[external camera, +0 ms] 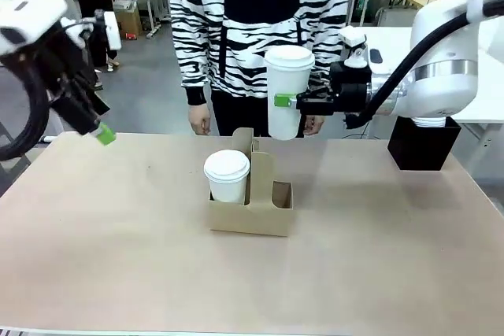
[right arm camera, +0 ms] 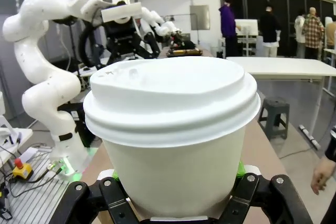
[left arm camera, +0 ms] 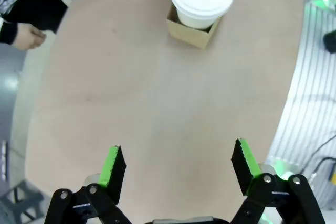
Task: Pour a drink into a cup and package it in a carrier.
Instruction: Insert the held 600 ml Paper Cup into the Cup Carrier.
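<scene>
Two cups: both white paper cups with white plastic lids.
Held cup (external camera: 285, 92): upper centre of the front view, in the air above and right of the carrier; in the right wrist view it (right arm camera: 173, 129) looms large at centre.
Right gripper (external camera: 291, 102): reaches in from the right, jaws pinching the held cup's sides, green pads against the paper.
Seated cup (external camera: 227, 176): stands upright in the left slot of the carrier, centre of the front view.
Carrier: small brown cardboard drink carrier (external camera: 260, 206) with a tall central handle panel, on the tan tabletop (external camera: 118, 234); its right slot is vacant.
Left gripper (external camera: 101, 133): upper left of the front view, above the tabletop; in its wrist view (left arm camera: 178, 169) the jaws stand spread wide with nothing between them.
Person: black-and-white striped top (external camera: 260, 13), standing behind the far edge, one hand (external camera: 199, 120) hanging by the tabletop.
Black box (external camera: 423, 143): right side, far edge.
</scene>
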